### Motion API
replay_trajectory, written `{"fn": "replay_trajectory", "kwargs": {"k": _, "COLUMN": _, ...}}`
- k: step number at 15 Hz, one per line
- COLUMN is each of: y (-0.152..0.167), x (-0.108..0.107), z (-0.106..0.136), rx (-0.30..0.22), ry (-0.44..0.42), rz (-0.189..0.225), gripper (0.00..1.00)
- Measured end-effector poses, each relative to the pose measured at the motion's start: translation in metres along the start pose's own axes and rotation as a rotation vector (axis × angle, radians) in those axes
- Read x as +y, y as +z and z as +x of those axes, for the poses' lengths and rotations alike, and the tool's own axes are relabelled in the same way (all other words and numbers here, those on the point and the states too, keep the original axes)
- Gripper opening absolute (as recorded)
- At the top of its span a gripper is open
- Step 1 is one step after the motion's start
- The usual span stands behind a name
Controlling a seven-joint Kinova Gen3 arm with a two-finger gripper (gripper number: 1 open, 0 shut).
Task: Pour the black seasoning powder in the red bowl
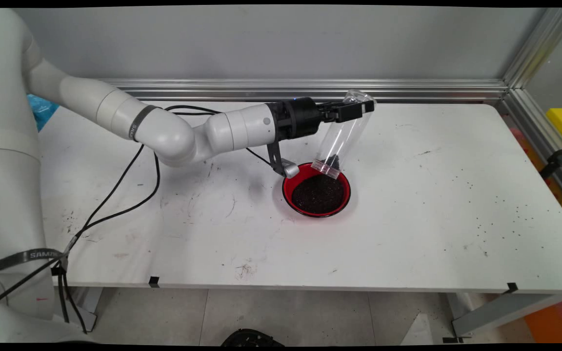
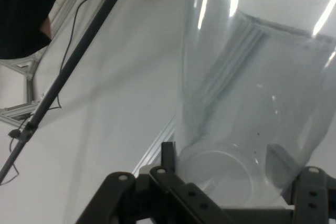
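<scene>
The gripper (image 1: pixel 354 109) is clamped on the base end of a clear plastic jar (image 1: pixel 342 134), holding it upturned and tilted so that its round mouth hangs just above the far rim of a red bowl (image 1: pixel 288 192). In the hand view the two fingers (image 2: pixel 168 156) press in on either side of the jar's rounded end (image 2: pixel 247 103), with the plastic between them. A few dark bits cling inside the jar near its mouth. The bowl stands directly below and a little nearer than the gripper, filled with dark loose grains (image 1: pixel 318 194). A small silver part hanging from the wrist (image 1: pixel 290 169) sits at the bowl's left rim; whether it touches cannot be told.

Nearer than the bowl the white table (image 1: pixel 310 253) lies open to its front edge, marked with scuffs and smudges. To the right of the gripper there is wide bare room, with scattered dark specks (image 1: pixel 495 214) toward the right edge. To the left, black cables (image 1: pixel 130 185) droop from the arm across the table and over the front edge.

Beyond the gripper, an aluminium rail (image 1: pixel 310 90) runs close behind along the table's back edge under a grey wall (image 1: pixel 261 44), meeting a second rail (image 1: pixel 534 44) at the right corner.
</scene>
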Motion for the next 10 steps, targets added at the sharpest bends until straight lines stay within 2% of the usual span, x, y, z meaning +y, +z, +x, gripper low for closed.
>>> {"fn": "replay_trajectory", "kwargs": {"k": 6, "y": 0.0018, "x": 0.0009, "z": -0.0051, "rx": -0.001, "ry": 0.007, "rz": 0.016, "gripper": 0.00}}
{"fn": "replay_trajectory", "kwargs": {"k": 10, "y": 0.0017, "x": 0.0011, "z": -0.0100, "rx": 0.000, "ry": -0.040, "rz": -0.009, "gripper": 0.00}}
